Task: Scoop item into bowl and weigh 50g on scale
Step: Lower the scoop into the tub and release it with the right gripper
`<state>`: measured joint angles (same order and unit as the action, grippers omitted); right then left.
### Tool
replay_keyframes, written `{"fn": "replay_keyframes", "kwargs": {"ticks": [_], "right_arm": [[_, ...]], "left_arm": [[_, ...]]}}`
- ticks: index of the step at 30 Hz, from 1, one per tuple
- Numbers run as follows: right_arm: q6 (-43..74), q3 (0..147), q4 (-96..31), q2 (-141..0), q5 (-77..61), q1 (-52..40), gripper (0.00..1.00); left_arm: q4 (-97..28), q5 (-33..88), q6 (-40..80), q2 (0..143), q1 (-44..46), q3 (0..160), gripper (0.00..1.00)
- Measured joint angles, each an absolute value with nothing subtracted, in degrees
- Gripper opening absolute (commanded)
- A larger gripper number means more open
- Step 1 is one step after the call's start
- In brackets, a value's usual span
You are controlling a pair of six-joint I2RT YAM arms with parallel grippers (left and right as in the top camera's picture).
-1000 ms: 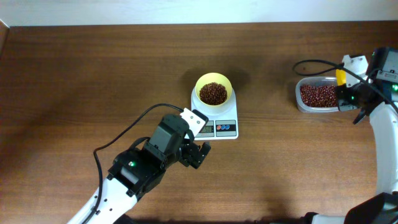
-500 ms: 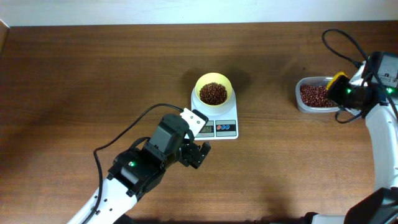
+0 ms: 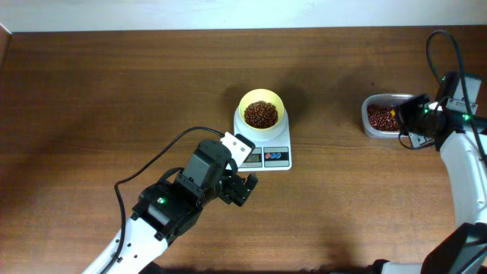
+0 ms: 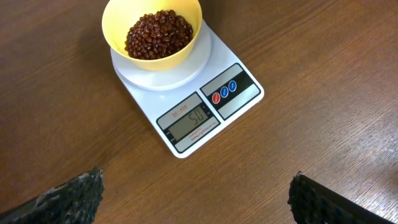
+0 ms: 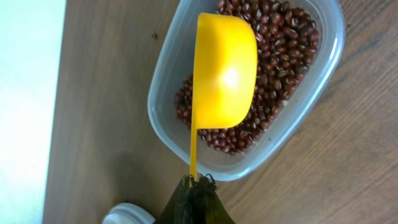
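Observation:
The pale-yellow bowl [image 3: 243, 105] stands on the white scale [image 3: 278, 157], filled with dark red-brown beans [image 3: 260, 114]. In the left wrist view the bowl [image 4: 115, 45] and its beans [image 4: 158, 34] sit at the top, and the scale [image 4: 239, 93] shows 50 on its display. My left gripper [image 3: 242, 189] hangs open just in front of the scale, its jaws wide apart over bare wood [image 4: 196, 182]. My right gripper [image 5: 196, 183] is shut on the thin handle of a yellow scoop [image 5: 225, 68]. The scoop shows its rounded back above the beans [image 5: 280, 62] in a clear tub [image 5: 166, 134].
The clear tub [image 3: 367, 122] stands near the table's right edge, with my right gripper [image 3: 416, 125] beside it. A black cable loops from the left arm across the wood [image 3: 163, 156]. A white round part [image 5: 127, 214] shows low in the right wrist view.
The right wrist has swung to the left and the scoop has turned down over the tub's beans. Left arm, bowl and scale have not moved.

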<state>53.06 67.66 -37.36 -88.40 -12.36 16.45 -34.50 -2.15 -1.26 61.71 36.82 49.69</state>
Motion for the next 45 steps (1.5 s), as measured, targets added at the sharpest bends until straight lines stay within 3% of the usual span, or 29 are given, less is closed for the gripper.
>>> {"fn": "replay_keyframes", "kwargs": {"ticks": [9, 10, 11, 12, 22, 36, 45], "right_arm": [[58.3, 67.6, -33.7, -93.8, -15.6, 16.4, 0.04], [58.4, 67.6, -33.7, -94.0, -15.6, 16.4, 0.14], [58.5, 67.6, -33.7, -94.0, -15.8, 16.4, 0.39], [58.8, 67.6, -33.9, -94.1, -15.8, 16.4, 0.56], [57.0, 67.6, -36.2, -95.9, -16.9, 16.4, 0.99], [40.3, 67.7, -46.3, -95.9, -20.0, 16.4, 0.99], [26.7, 73.5, -57.0, -96.0, -12.0, 16.4, 0.99]], "left_arm": [[-34.5, -2.2, -1.3, 61.7, 36.8, 49.7, 0.99], [-34.5, -2.2, -1.3, 61.7, 36.8, 49.7, 0.99], [-34.5, -2.2, -1.3, 61.7, 36.8, 49.7, 0.99], [-34.5, -2.2, -1.3, 61.7, 36.8, 49.7, 0.99], [-34.5, -2.2, -1.3, 61.7, 36.8, 49.7, 0.99], [-34.5, -2.2, -1.3, 61.7, 36.8, 49.7, 0.99], [-34.5, -2.2, -1.3, 61.7, 36.8, 49.7, 0.99]]}}
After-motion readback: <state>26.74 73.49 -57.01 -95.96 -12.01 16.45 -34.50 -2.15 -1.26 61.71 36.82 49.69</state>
